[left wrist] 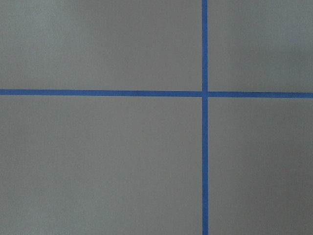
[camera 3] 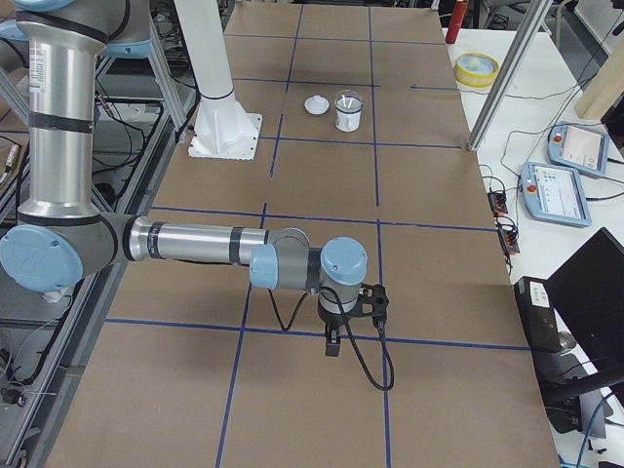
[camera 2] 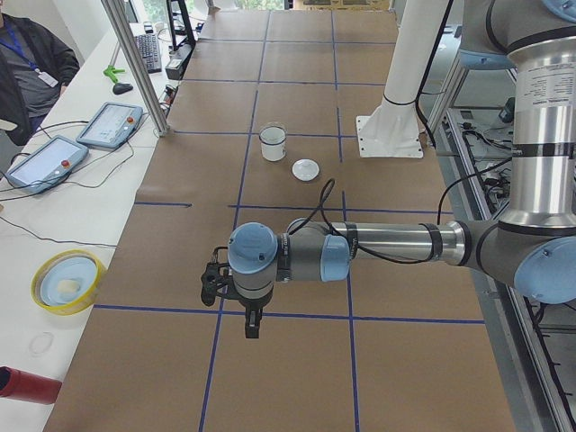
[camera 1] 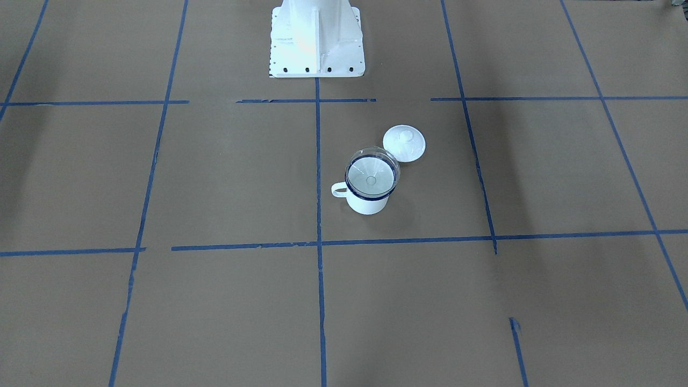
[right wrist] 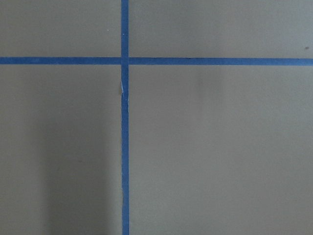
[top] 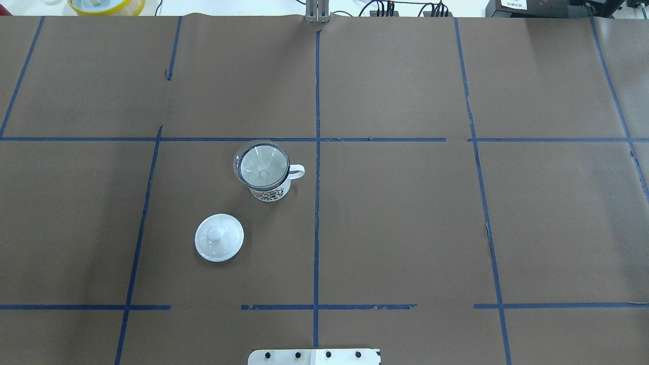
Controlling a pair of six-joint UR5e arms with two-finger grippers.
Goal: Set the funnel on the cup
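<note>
Funnel (top: 262, 166) is sitting spout-down in the cup (top: 273, 193) on the bench (top: 405, 228), lid (top: 219, 237) lying near. Left fingers (camera 2: 251, 324) and right fingers (camera 3: 333, 343) are hanging well apart from it; cannot tell if wide or narrow. Funnel is looking light, stiff, slippery, so I'd be gripping its rim.

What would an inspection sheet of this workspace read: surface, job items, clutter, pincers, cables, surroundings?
Surface: brown paper with blue tape grid.
Job's things: funnel seated in the cup, both upright.
Clutter: white knobbed lid on the paper, apart from the cup.
Grippers: left pincer and right pincer hang over the table's ends, far from the cup; open or shut cannot be told.
Cables: left wrist cable and right wrist cable hang in loose loops.
Surroundings: teach pendants, yellow bowl and an operator at the side bench.
</note>
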